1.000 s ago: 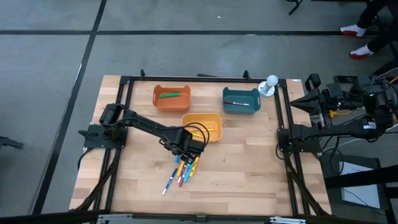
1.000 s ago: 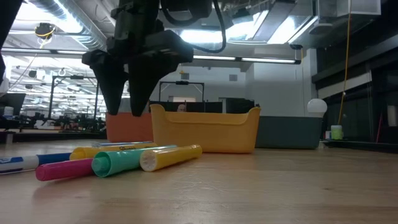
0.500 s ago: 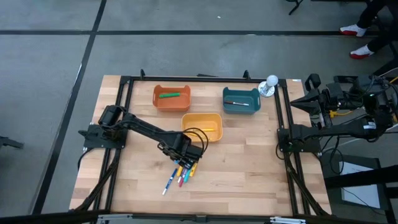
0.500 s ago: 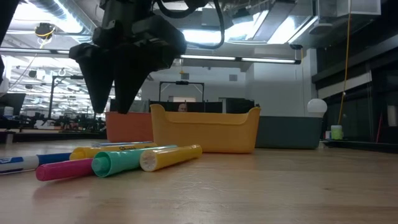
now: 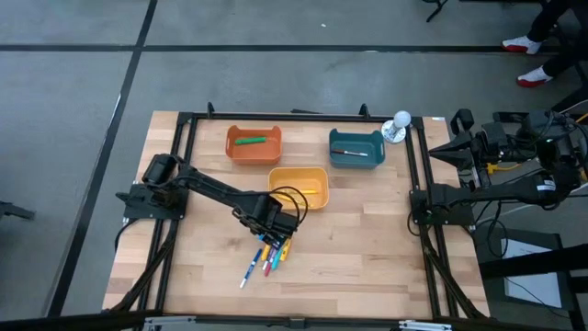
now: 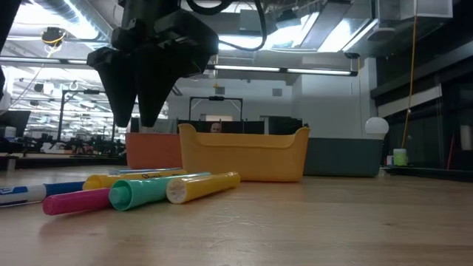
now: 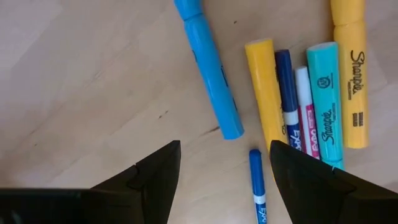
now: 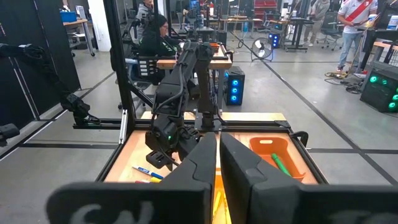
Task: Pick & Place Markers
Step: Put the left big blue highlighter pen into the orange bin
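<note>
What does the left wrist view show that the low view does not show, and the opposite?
Only the left wrist view shows the markers from above: a light blue marker lying apart from the others, a thin blue pen between the open fingers, and the print on the teal marker.

Only the low view shows the yellow bin, with the orange bin and the teal bin behind it, and the left gripper hanging above the table, not touching any marker.

Both show the heap with a yellow marker and the pink marker.
</note>
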You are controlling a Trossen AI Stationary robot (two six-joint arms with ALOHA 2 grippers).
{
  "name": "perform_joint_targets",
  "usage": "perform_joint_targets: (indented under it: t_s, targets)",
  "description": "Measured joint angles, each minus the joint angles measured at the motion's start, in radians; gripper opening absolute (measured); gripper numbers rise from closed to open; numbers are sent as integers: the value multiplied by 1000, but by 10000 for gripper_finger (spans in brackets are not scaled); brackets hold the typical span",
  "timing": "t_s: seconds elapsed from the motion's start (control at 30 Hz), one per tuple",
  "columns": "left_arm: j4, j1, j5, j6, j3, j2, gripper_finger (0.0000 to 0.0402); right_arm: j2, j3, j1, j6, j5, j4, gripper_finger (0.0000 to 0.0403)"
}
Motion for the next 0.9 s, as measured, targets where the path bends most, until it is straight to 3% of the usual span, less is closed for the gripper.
perform_joint_targets:
  t_s: [0.33, 0.73, 0.9]
  targets:
    - [139, 17, 9, -36, -139, -46, 239, 0, 0, 0, 0, 0, 0, 23]
    - [223, 35, -20, -42, -162, -47, 239, 0, 0, 0, 0, 0, 0, 23]
    - [321, 45, 37, -46, -237, -46, 239, 0, 0, 0, 0, 0, 0, 23]
